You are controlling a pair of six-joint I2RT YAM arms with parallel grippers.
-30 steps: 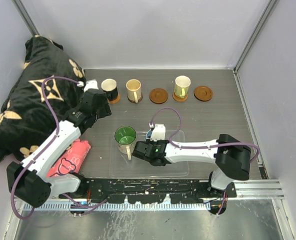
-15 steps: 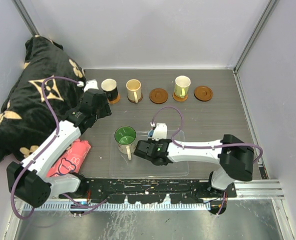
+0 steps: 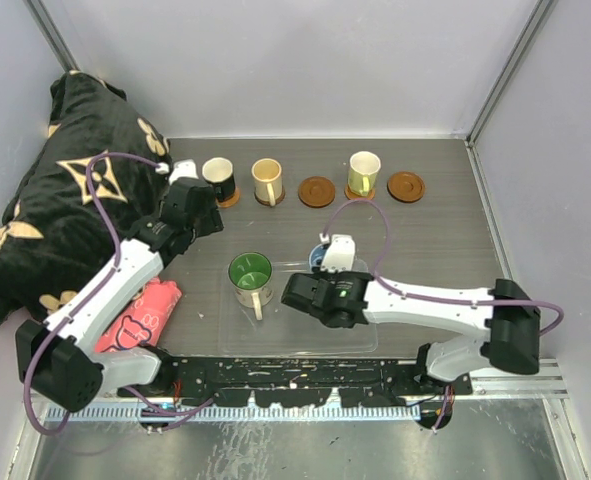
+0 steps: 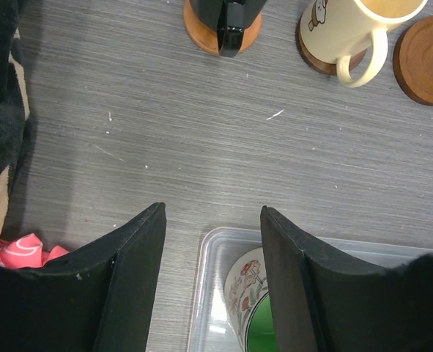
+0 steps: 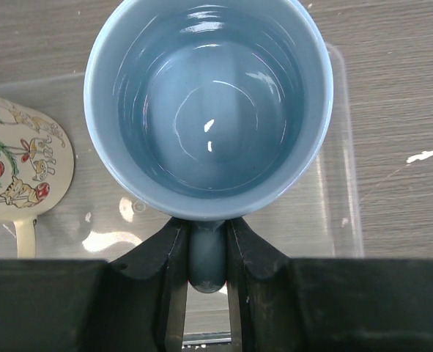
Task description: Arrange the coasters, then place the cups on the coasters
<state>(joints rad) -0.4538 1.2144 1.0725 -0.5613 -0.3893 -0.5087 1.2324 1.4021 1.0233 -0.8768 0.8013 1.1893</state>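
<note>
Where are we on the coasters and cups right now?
Done: coasters lined up; black cup, cream cup and pale yellow cup sit on theirs. In hand: right claw shut on the handle of the blue cup. Left: blue cup and green cup onto the middle coaster and far-right coaster.

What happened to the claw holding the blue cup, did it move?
Yes. The right gripper, shut on the handle of the blue cup, slid rightward, away from the green cup, which stayed where it was in the clear tray.

right end effector [image 5: 207,246]: clamped on light blue cup [image 5: 209,110] handle | clear tray [image 5: 308,213] beneath | decorated cup [image 5: 18,169] left
</note>
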